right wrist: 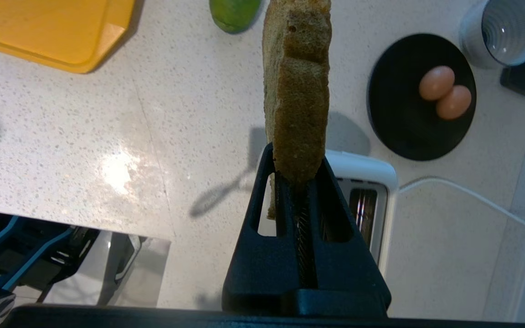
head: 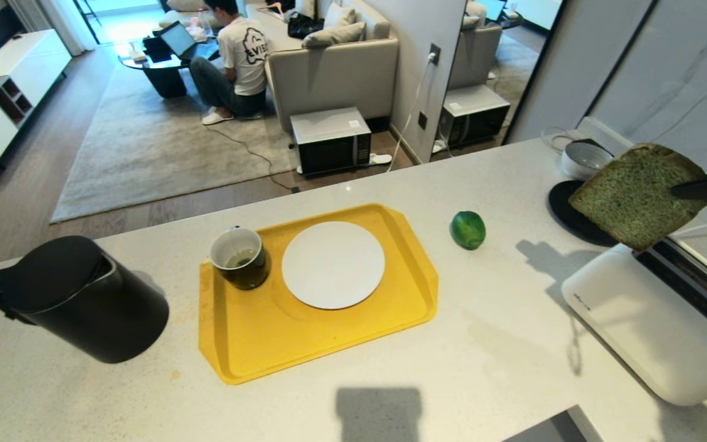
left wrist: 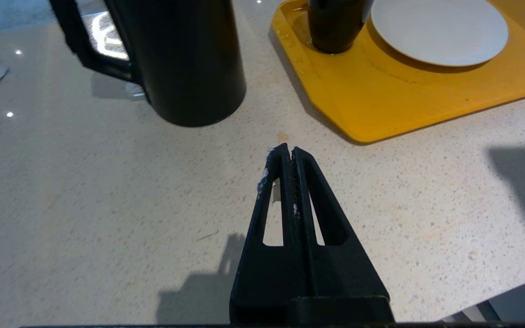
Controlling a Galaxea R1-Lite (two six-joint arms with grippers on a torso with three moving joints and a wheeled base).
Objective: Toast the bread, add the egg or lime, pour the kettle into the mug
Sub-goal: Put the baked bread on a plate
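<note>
Greenish-grey bread (head: 636,193) hangs in the air above our white toaster (head: 654,319), pinched at one edge by our right gripper (right wrist: 296,175).

We see its jaws clamped tight on the crust. Behind the slice, two eggs (right wrist: 445,94) lie touching on a black plate (right wrist: 394,118), beside a grey ribbed bowl (head: 583,158). Further left on the counter sits the lime (head: 467,229), then the yellow tray (head: 304,344) carrying a white plate (head: 333,264) and the mug (head: 240,256), then the kettle (head: 83,301). Our left gripper (left wrist: 288,152) hovers closed and empty over bare counter near the kettle.
</note>
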